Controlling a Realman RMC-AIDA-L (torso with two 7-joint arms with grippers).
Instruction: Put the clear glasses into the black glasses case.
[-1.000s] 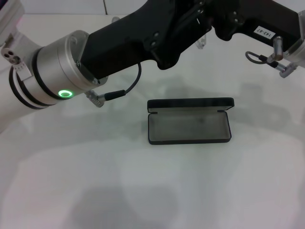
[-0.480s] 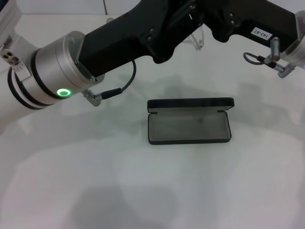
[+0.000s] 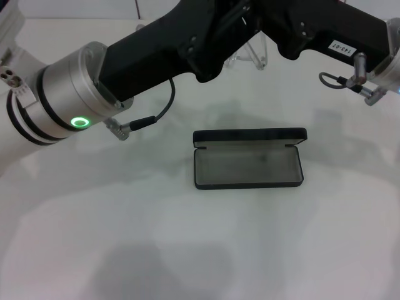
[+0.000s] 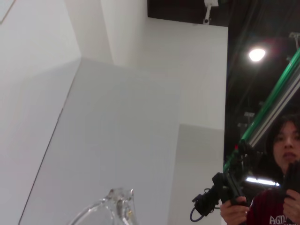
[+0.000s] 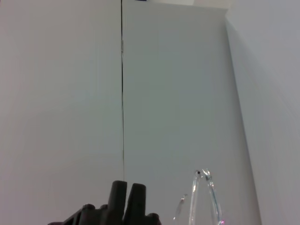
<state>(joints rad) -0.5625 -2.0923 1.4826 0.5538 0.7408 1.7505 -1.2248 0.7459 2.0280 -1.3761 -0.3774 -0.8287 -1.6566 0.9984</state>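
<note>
The black glasses case (image 3: 249, 159) lies open on the white table, with its grey lining up and its lid standing along the far side. The clear glasses (image 3: 250, 56) show beyond it, just under the spot where my two arms cross. My left arm (image 3: 156, 53) reaches in from the left and my right arm (image 3: 325, 31) from the right. Both gripper ends are hidden there. A clear piece of the glasses (image 4: 115, 208) sits at the edge of the left wrist view. The right wrist view shows the glasses (image 5: 202, 197) beside a black gripper part (image 5: 125, 201).
A black cable (image 3: 159, 115) hangs from the left arm over the table (image 3: 187, 250), to the left of the case. Another cable loop (image 3: 334, 78) hangs from the right wrist. White walls fill both wrist views. A person (image 4: 281, 187) stands far off.
Both arms have shifted slightly, so more of the clear glasses shows beneath them. The case has not moved.
</note>
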